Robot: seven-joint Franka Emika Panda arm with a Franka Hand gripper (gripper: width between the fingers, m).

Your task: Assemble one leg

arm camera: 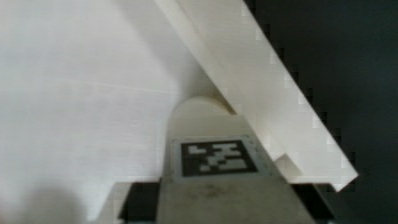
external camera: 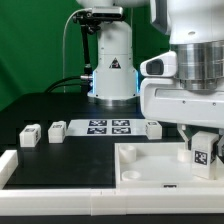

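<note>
- A low white rail runs along the near edge of the table, turning up at the corner on the exterior view's left.
- Just behind the rail, toward the near corner on the exterior view's right, lies the big white tray-shaped piece, flat on the table with its raised walls up.
- Over the part of that tray nearest the table edge on the exterior view's right hangs the claw, pointing straight down.
- The claw is closed around the leg, a small white block whose black-and-white tag faces the exterior camera.
- In the wrist view the leg juts out from between the dark fingers, with its far end close to the tray's raised wall and above the tray floor; whether it touches either I cannot tell.
- Further back, three loose legs lie apart from one another on the dark table: two toward the exterior view's left and one just behind the tray.
- Between the second and third of these lies the marker board, flat.
- By the far edge of the table stands the arm's base, white, with a black warning triangle.
</note>
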